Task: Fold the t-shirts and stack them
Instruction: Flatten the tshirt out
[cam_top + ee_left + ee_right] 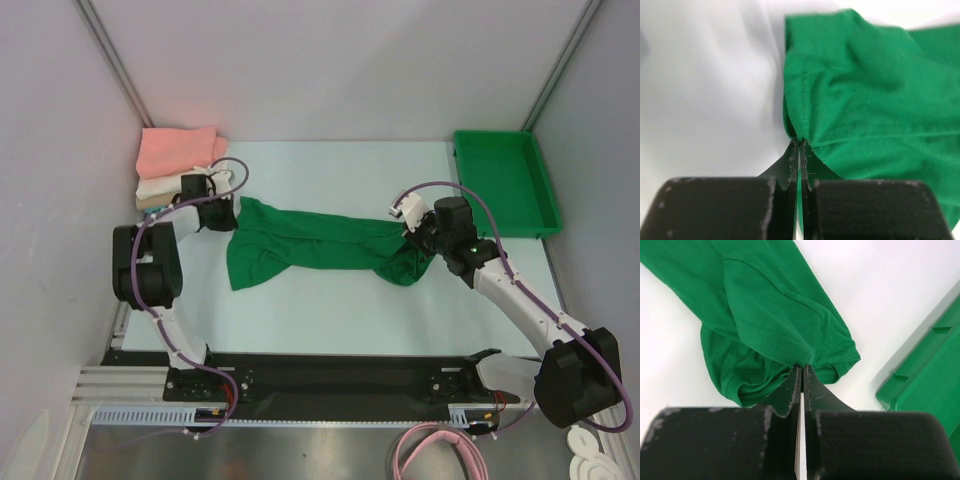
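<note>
A dark green t-shirt [310, 245] lies stretched and crumpled across the middle of the table. My left gripper [222, 213] is shut on its left edge; in the left wrist view the jaws pinch the hem of the green t-shirt [850, 100] at the left gripper [801, 142]. My right gripper [418, 238] is shut on the shirt's bunched right end; the right wrist view shows the green t-shirt [765, 315] folded over at the right gripper [802, 367]. Folded t-shirts are stacked at the back left: salmon pink [178, 150] on top, white [160, 186] under it, tan [150, 202] below that.
A rigid green bin [503, 180] stands at the back right, its corner showing in the right wrist view as the green bin [930, 375]. Grey walls close in the table on three sides. A pink cable [440, 455] lies below the front rail.
</note>
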`<state>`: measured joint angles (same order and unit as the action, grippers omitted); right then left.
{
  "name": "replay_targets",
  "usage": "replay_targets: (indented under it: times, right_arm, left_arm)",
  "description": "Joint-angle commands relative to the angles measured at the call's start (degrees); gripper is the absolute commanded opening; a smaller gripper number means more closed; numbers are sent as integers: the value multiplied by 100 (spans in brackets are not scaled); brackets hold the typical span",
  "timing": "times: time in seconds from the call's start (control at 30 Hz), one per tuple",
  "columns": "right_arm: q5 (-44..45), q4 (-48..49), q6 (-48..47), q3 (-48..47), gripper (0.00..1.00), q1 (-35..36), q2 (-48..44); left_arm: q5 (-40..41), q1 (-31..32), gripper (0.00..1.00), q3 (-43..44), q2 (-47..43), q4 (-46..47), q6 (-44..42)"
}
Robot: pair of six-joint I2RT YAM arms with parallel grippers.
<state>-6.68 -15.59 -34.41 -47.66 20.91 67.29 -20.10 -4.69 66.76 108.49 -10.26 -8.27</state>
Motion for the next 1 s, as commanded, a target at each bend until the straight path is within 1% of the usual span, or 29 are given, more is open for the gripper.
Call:
replay_targets:
  times: [0.0, 0.03, 0.07, 0.17, 0.2, 0.27, 0.3, 0.37, 0.4, 0.5, 0.53, 0.57, 0.6, 0.67, 0.73, 0.77, 0.8, 0.87, 0.9, 0.97]
  right_arm:
    - [193, 171, 171, -216, 0, -104, -198]
    - [184, 153, 328, -278, 0, -174, -259]
    - [141, 101, 400, -340, 0, -375, -373]
    - [17, -74, 523, -569, 0, -753, -549]
    - [35, -127, 515, -621, 0, -816, -680]
    - [35, -303, 532, -814, 0, -930, -848]
    - [-9, -365, 541, -893, 0, -1026, -1084]
    - [-70, -592, 541, -1191, 0, -1053, -1340]
    - [-123, -690, 558, -1306, 0, -1054, -1585]
    - [-185, -883, 489, -1693, 0, -1045, -2008]
    - [-202, -997, 436, -1816, 0, -1053, -2279]
    - [-202, -1129, 392, -1817, 0, -1054, -2377]
    - [-333, -1339, 339, -2130, 0, -1175, -2430]
    - [-640, -1830, 330, -2457, 0, -1378, -2571]
    - [-1080, -1991, 295, -2800, 0, -1614, -2781]
    - [-1186, -2104, 330, -2923, 0, -1694, -2948]
    - [-1396, -2184, 365, -3264, 0, -1773, -3002]
    - [-1686, -2403, 409, -3591, 0, -1958, -3072]
    - [-1757, -2474, 444, -3801, 0, -2011, -3090]
    - [-1846, -2649, 479, -4338, 0, -2047, -3142]
  left_arm:
    - [182, -6, 1, -416, -951, 420, -436]
    - [138, -14, 0, -505, -1109, 368, -534]
    - [77, -15, 1, -602, -1563, 315, -631]
    - [-3, -6, 0, -1129, -2531, 235, -938]
    - [14, -6, 0, -1322, -3256, 131, -1070]
    - [32, -6, 1, -1420, -3955, -36, -1176]
    - [58, -6, 0, -1412, -4645, -264, -1272]
    - [137, -6, 0, -1307, -5229, -493, -1343]
    - [181, -6, 0, -1132, -5702, -816, -1413]
    - [234, -6, 0, -728, -6356, -1337, -1536]
    - [269, -6, 0, -622, -6740, -1590, -1554]
    - [287, -14, 0, -499, -6901, -1732, -1589]
    - [304, 3, 1, -254, -7050, -1864, -1625]
    - [348, -6, 1, 11, -7498, -2250, -1686]
    - [410, -6, 0, 363, -7806, -2418, -1748]
    - [471, -6, 0, 477, -8147, -2497, -1757]
    - [533, -6, 0, 739, -8272, -2542, -1783]
    - [594, -6, 1, 1091, -8466, -2795, -1783]
    - [603, -6, 0, 1528, -8458, -2928, -1827]
    - [656, -6, 0, 1988, -8432, -3278, -1845]
